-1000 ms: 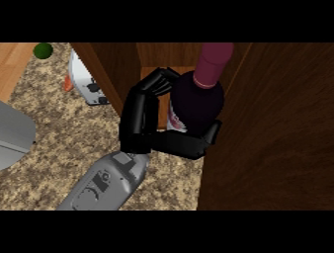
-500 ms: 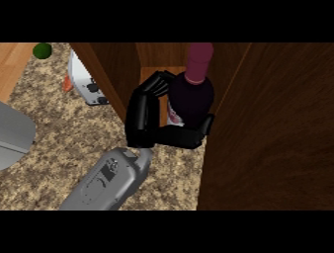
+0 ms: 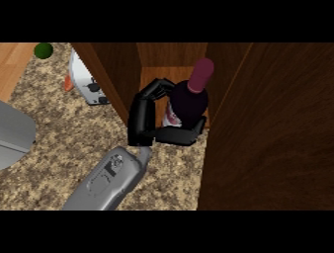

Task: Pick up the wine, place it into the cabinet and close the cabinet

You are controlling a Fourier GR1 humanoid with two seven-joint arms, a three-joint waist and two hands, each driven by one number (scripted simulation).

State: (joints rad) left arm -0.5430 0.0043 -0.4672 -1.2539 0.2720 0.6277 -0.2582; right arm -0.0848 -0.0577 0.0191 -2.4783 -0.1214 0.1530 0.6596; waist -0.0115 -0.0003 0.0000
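the wine bottle (image 3: 188, 101) is already lifted from the worktop (image 3: 61, 118) and sits at the opening of the cabinet (image 3: 155, 62), between its two dark wooden walls, the neck pointing inward and a bit tilted. the left hand (image 3: 151, 121) is grasping it: the fingers curl over the bottle's shoulder and the thumb wraps under its lower part. so the picking up is done, and the placing looks about half done; i cannot tell if the bottle base touches the cabinet floor yet. what is left, in my judgement, is to set the bottle down inside, to let it go, to pull the arm out, and then to shut the door.

the right hand does not show in the view.

the big brown panel at the right (image 3: 279, 128) is probably the open cabinet door; it stands just beside the hand, so there is little room on that side. the left cabinet wall (image 3: 115, 74) is near the fingers too. on the granite worktop there is a white toaster-like appliance (image 3: 86, 81) beside the cabinet, a green round fruit (image 3: 44, 50) farther back, and a grey sink-like thing (image 3: 2, 131) at the left edge. none of these blocks the way.
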